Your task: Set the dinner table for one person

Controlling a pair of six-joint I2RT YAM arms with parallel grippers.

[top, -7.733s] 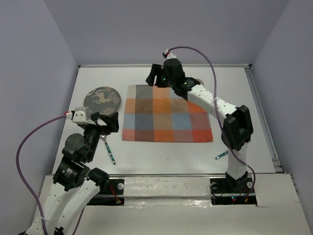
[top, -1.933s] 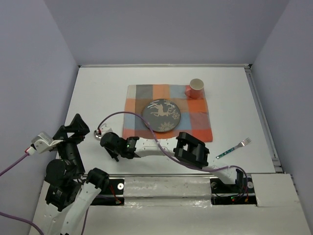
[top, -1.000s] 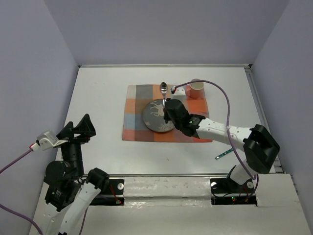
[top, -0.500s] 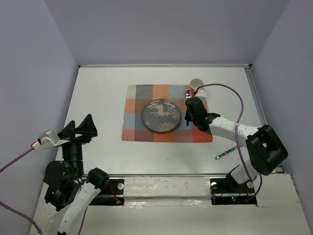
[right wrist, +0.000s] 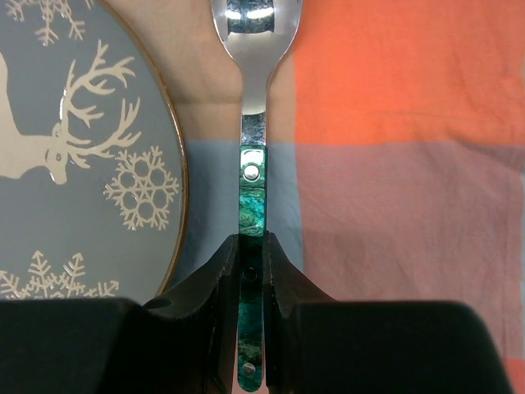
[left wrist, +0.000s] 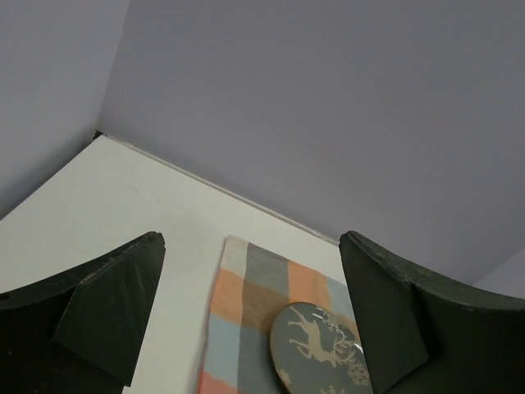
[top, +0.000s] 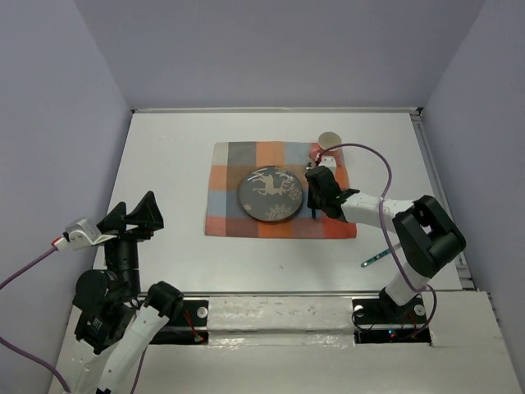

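The grey deer plate (top: 270, 193) sits in the middle of the checked cloth (top: 230, 209) on the white dinner table (top: 164, 156). A pink cup (top: 328, 146) stands at the cloth's far right corner. My right gripper (top: 314, 197) points down just right of the plate, shut on the green handle of a spoon (top: 312, 212). In the right wrist view my gripper (right wrist: 252, 246) pinches the spoon (right wrist: 253, 164), whose bowl points away, beside the plate's rim (right wrist: 176, 205). I cannot tell whether the spoon touches the cloth. My left gripper (top: 131, 217) is open, empty and raised at the near left.
A green-handled fork (top: 373, 259) lies on the table at the near right, partly behind my right arm. The left wrist view shows the cloth (left wrist: 238, 304) and plate (left wrist: 316, 345) between the open fingers (left wrist: 115, 304). Walls close the table on three sides.
The plate and cup went onto the cloth. My right gripper carried the spoon from the near left, over the plate, down to its right side. The left arm has stayed raised.
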